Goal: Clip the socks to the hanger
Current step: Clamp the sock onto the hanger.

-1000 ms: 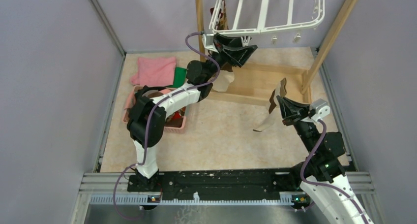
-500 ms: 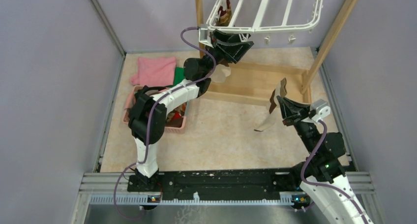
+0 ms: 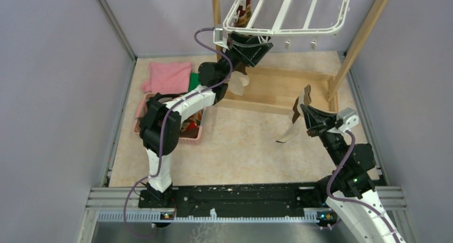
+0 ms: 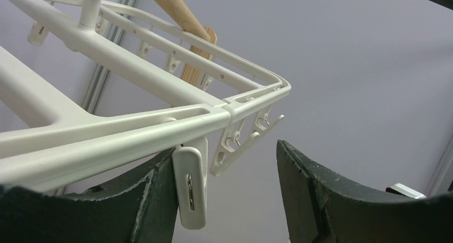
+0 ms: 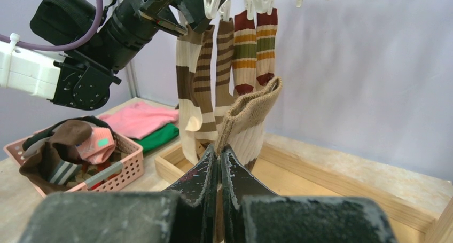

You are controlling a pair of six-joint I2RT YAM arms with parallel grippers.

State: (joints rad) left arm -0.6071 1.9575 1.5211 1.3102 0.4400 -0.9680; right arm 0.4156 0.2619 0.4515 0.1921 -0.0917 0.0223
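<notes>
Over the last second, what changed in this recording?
The left tool, open, rose and moved farther back, up to the near rim of the hanger, which shifted slightly. The right tool stayed shut on a sock, its arm unmoved. The basket is unchanged.

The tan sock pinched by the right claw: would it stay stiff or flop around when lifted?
Probably floppy: the tan sock folds over above the shut right gripper, and the clipped socks hang limp from the hanger. Likely light, since a fingertip pinch carries it. Its ribbed knit looks grippy rather than slippery.
</notes>
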